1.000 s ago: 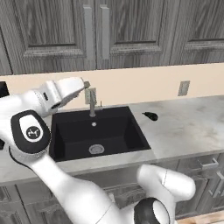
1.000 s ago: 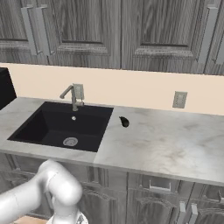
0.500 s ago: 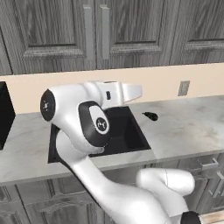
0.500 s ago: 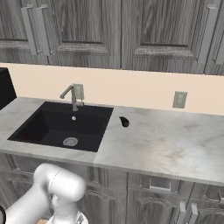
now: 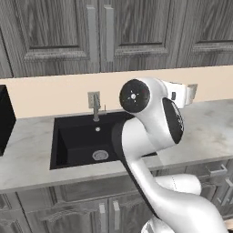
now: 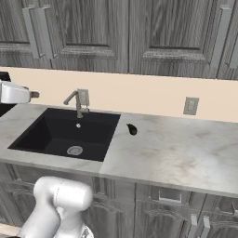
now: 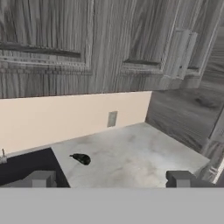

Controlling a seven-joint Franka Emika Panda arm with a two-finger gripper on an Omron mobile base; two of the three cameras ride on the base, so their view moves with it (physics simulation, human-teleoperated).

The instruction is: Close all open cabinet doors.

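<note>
Grey wood-grain doors run in a row above and ahead of the claw. Claw is released: two dark tips well apart, nothing between them, hanging in free air over the counter. It touches nothing.

Why so held, as I judge it: the hand is raised to counter height and aimed along the wall toward the corner. That looks like a search for an open door, not a push. No door is within reach of the tips.

Ahead and to the right of the claw a darker wood panel meets the wall at an angle. It may be a side cabinet or a door swung out. I cannot tell which.

Below and left of the claw lies a small black object on the counter, near the sink edge. A wall outlet sits straight ahead on the beige backsplash.

Doors, looks:
- dark grey, raised frames, recessed panels
- long vertical grey bar handles
- upper doors in the left base view sit flush, handles paired at the seam
- upper doors in the right base view also appear shut
- lower doors under the sink look closed, though partly hidden by the arm

Any open door is likely off to the right, past the corner.
</note>
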